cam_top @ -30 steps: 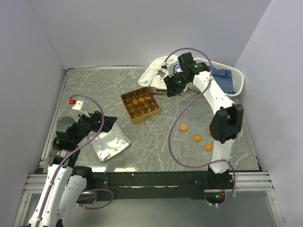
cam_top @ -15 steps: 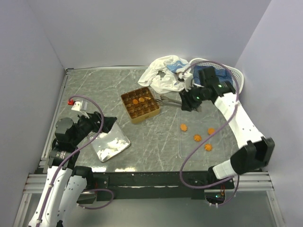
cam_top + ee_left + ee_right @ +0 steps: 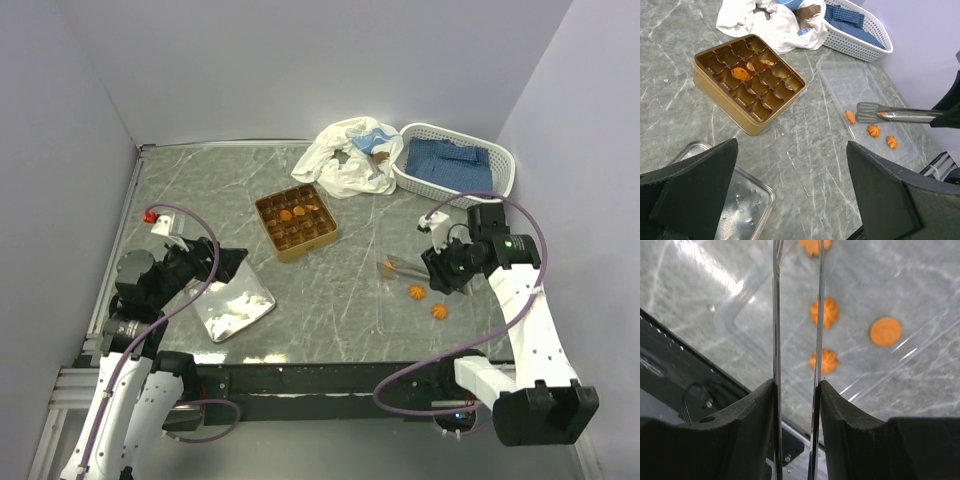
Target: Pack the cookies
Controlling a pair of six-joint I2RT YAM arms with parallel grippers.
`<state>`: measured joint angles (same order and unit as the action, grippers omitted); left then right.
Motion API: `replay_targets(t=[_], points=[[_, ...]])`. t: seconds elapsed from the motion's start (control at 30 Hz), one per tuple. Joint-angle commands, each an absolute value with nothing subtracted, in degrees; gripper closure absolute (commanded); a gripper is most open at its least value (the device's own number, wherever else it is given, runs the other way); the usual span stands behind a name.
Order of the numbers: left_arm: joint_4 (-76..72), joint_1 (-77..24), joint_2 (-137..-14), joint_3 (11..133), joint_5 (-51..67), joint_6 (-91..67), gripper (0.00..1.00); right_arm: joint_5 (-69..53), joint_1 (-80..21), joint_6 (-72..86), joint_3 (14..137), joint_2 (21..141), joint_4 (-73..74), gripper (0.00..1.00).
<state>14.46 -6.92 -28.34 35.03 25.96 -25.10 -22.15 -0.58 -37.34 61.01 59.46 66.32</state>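
Note:
Four orange cookies lie in a clear plastic tray at the near right; two show plainly. My right gripper holds metal tongs, whose tips reach left beside another cookie. In the right wrist view, my right gripper holds the tong arms apart over the cookies. The square golden tin at mid-table holds about three cookies. My left gripper is open and empty over the near left.
A metal tray lies under my left gripper. A white basket with blue cloth stands at the back right, with crumpled white wrapping beside it. A small red object sits by my left wrist's camera.
My right arm has swung with the tongs from beside the tin at the back down to the clear tray at the near right. The left arm has not moved.

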Motion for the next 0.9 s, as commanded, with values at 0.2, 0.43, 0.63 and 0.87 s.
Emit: replay_targets(t=[0.2,0.43,0.63,0.87], points=[[12.13,-6.50,-28.30,35.07,27.51,-24.52,0.04,-20.83,4.66,-43.07,58.19,58.09,67.41,0.53],[12.13,-6.50,-28.21,35.07,27.42,-24.43,0.04,-23.81,4.83,-42.63,58.89,61.61,66.71,0.52],[12.13,-6.50,-28.21,35.07,27.60,-24.43,0.04,-24.26,4.83,-42.19,58.36,63.28,64.95,0.50],[12.13,-6.50,-28.21,35.07,27.60,-24.43,0.04,-24.79,4.83,-41.48,59.94,65.56,63.90,0.50]])
